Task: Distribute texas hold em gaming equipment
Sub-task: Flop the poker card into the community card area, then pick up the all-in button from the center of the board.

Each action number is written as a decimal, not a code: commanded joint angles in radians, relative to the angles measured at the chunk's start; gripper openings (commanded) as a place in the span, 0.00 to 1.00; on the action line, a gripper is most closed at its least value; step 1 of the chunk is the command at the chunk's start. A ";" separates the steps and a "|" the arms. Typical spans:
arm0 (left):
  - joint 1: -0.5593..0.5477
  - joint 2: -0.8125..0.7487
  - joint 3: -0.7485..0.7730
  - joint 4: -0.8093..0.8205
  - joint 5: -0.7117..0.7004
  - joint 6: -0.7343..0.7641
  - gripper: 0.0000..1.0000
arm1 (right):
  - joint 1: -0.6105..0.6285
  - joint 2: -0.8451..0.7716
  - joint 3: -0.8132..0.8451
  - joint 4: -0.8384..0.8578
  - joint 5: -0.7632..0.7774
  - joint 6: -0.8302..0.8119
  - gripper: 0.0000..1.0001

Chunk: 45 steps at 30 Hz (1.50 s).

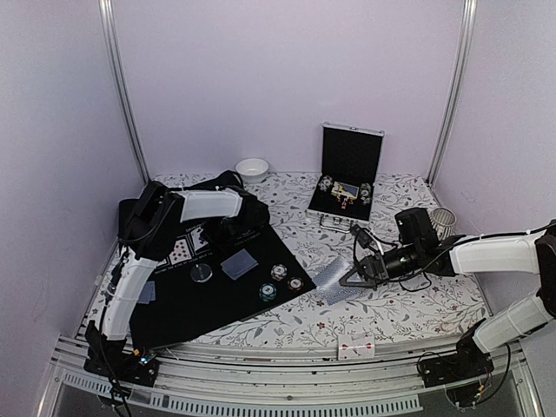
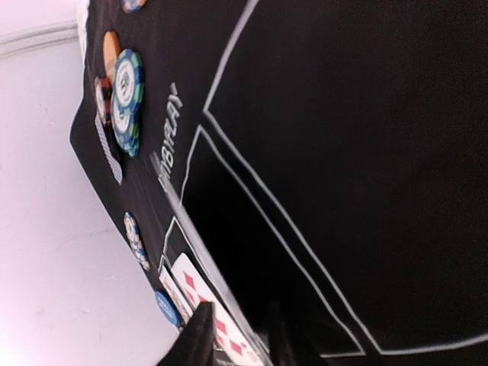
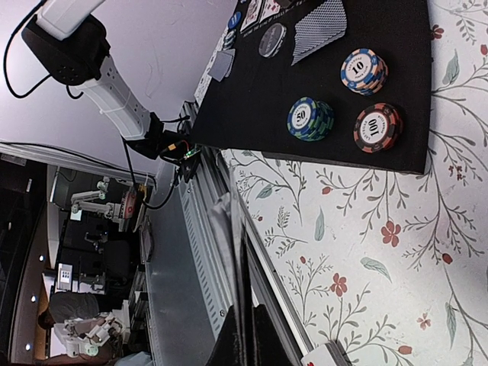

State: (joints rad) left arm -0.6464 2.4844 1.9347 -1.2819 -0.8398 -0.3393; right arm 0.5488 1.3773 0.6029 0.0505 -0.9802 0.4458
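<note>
My right gripper (image 1: 352, 278) is shut on a playing card (image 1: 326, 278) with a blue-grey patterned back, held just right of the black mat (image 1: 174, 313). The card shows edge-on in the right wrist view (image 3: 248, 252). Three poker chip stacks (image 1: 278, 272) (image 3: 310, 118) stand at the mat's right corner. A round grey button (image 1: 201, 273) and a face-down deck (image 1: 240, 264) lie mid-mat. My left gripper (image 1: 228, 229) hovers over the mat's far side beside face-up cards (image 2: 202, 301), its fingers (image 2: 200, 335) apart, with a thin grey strip (image 2: 221, 297) between them. The triangular marker is not visible.
The silver-edged black case (image 1: 347, 174) stands open at the back, with the small white bowl (image 1: 252, 169) to its left. A ribbed silver cup (image 1: 443, 221) sits behind my right arm. A face-up card (image 1: 356, 347) lies at the table's front edge. Another card (image 1: 146, 292) lies near the mat's left edge.
</note>
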 commanded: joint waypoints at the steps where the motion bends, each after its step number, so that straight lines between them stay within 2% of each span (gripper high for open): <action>1: 0.013 -0.033 -0.029 0.031 0.080 0.013 0.39 | -0.003 -0.029 0.011 -0.007 0.001 -0.009 0.02; 4: 0.009 -0.082 -0.050 0.062 0.112 0.031 0.41 | -0.004 -0.032 0.015 -0.011 0.003 -0.010 0.02; 9: -0.023 -0.191 -0.078 0.164 0.254 0.106 0.43 | -0.011 -0.047 0.026 -0.027 0.036 -0.016 0.02; 12: -0.042 -0.260 -0.082 0.227 0.353 0.146 0.52 | -0.041 -0.070 0.028 -0.054 0.089 -0.014 0.02; 16: -0.050 -0.319 -0.080 0.247 0.415 0.160 0.63 | -0.085 -0.091 0.037 -0.139 0.214 -0.025 0.02; 21: -0.067 -0.389 -0.108 0.307 0.472 0.168 0.68 | -0.167 -0.124 0.056 -0.256 0.366 -0.040 0.02; 24: -0.115 -0.458 -0.155 0.444 0.598 0.201 0.69 | -0.213 -0.119 0.094 -0.355 0.577 -0.084 0.02; 26: -0.167 -0.487 -0.189 0.567 0.716 0.210 0.70 | -0.248 -0.099 0.113 -0.385 0.660 -0.111 0.02; 29: -0.242 -0.447 -0.176 0.676 0.868 0.178 0.78 | -0.280 -0.055 0.133 -0.390 0.712 -0.139 0.02; 32: -0.303 -0.336 -0.115 0.728 0.890 0.143 0.92 | -0.291 0.008 0.166 -0.388 0.745 -0.161 0.02; 35: -0.342 -0.244 -0.036 0.761 0.908 0.124 0.98 | -0.293 0.086 0.214 -0.384 0.717 -0.187 0.02; 40: -0.373 -0.093 0.189 0.657 0.940 0.073 0.98 | -0.295 0.185 0.261 -0.383 0.669 -0.217 0.02; 42: -0.374 -0.063 0.216 0.637 0.965 0.044 0.98 | -0.296 0.221 0.275 -0.382 0.627 -0.226 0.02; 45: -0.373 -0.087 0.181 0.651 0.950 0.029 0.98 | -0.297 0.257 0.276 -0.372 0.564 -0.227 0.02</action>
State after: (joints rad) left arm -1.0229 2.4233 2.1109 -0.6090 0.0891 -0.2630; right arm 0.2584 1.5894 0.8577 -0.3222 -0.3290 0.2440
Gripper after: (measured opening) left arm 0.981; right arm 0.024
